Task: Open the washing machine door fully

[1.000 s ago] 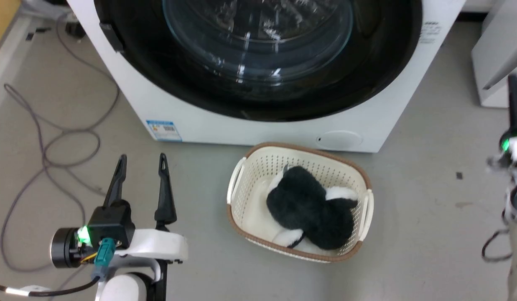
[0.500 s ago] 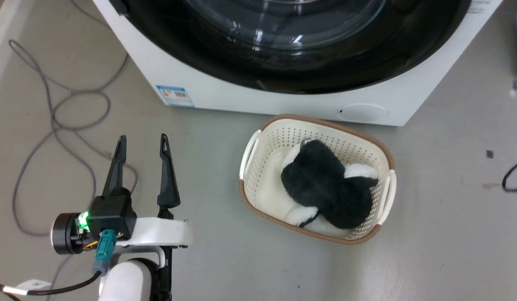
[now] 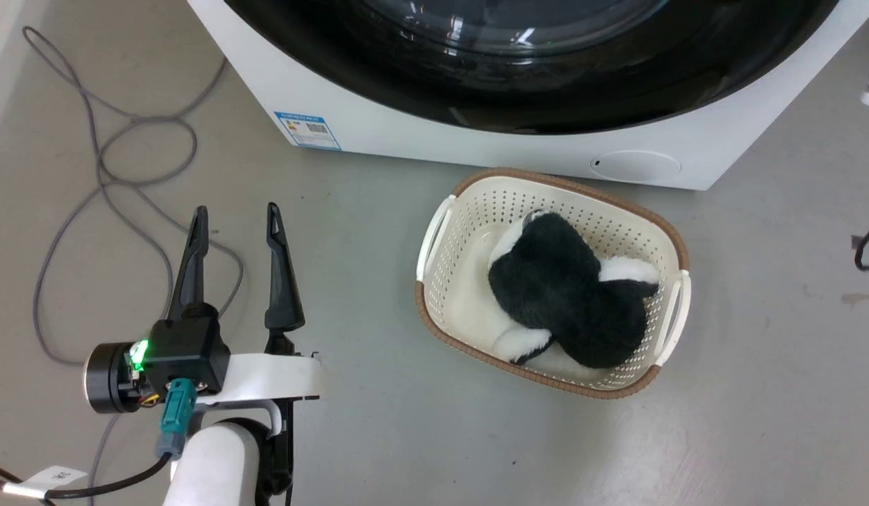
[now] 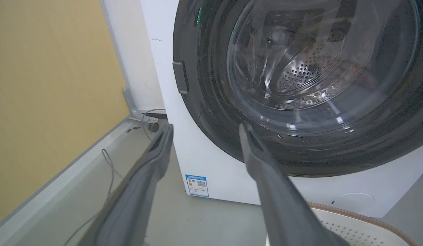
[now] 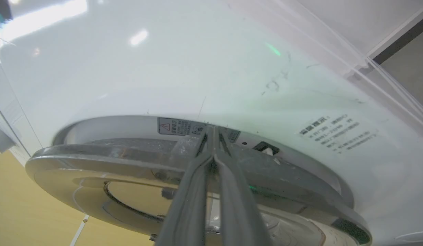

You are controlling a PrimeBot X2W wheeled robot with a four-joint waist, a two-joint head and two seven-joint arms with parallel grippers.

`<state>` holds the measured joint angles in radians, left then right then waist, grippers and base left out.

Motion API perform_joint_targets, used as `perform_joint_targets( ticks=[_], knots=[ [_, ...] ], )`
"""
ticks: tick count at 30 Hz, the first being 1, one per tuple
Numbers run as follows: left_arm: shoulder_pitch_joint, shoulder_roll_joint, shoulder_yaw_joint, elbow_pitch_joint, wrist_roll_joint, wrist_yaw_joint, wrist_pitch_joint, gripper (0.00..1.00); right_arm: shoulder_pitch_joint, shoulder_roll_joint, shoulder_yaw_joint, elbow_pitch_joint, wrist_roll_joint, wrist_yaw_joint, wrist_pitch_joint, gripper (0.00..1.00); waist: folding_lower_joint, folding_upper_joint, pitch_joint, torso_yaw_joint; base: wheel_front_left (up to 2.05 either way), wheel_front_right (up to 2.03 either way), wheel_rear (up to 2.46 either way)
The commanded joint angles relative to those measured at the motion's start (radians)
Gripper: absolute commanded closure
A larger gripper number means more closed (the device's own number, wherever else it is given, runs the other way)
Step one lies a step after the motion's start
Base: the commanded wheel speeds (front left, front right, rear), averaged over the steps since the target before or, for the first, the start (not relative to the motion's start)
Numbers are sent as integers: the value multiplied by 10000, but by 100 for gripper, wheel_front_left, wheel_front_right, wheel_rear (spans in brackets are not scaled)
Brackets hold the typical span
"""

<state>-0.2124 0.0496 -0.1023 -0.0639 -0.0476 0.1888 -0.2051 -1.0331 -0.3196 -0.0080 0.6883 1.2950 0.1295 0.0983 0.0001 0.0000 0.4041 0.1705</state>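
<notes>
The white washing machine (image 3: 420,140) stands across the top of the head view, and the lower arc of its glossy black door (image 3: 546,91) shows there. My left gripper (image 3: 236,211) hangs open over the floor, short of the machine's left corner. From the left wrist, its open tips (image 4: 205,127) point at the machine's white front and the door's lower left edge, the clear glass bowl (image 4: 317,58) off to the right. My right gripper (image 5: 211,129) is shut, its tips at the narrow gap between the door's rim (image 5: 129,164) and the machine's front (image 5: 197,68).
A cream basket (image 3: 546,179) holding a black and white plush toy (image 3: 567,295) sits on the floor right before the machine, below the round flap (image 3: 636,167). Grey cables (image 3: 111,161) loop on the floor at the left. A yellow wall (image 4: 43,85) flanks the machine.
The head camera has tipped down and turned, so machine and basket shifted in the picture. The right arm seen at the right edge one second ago has left the head view. My left gripper stays open.
</notes>
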Motion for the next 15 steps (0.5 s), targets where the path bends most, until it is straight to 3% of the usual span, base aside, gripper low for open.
perform_joint_targets(
  ticks=[1,15],
  knots=[
    [-246,6,-55,-77,-50,107,-135,0,-538,-147,194,278,390,10,266,100,-1,0,115,21,0,0,0],
    [-499,6,-198,-6,-140,338,-407,0,-1426,-559,1149,1308,1558,11,1876,100,-1,0,356,96,0,0,0]
  ],
)
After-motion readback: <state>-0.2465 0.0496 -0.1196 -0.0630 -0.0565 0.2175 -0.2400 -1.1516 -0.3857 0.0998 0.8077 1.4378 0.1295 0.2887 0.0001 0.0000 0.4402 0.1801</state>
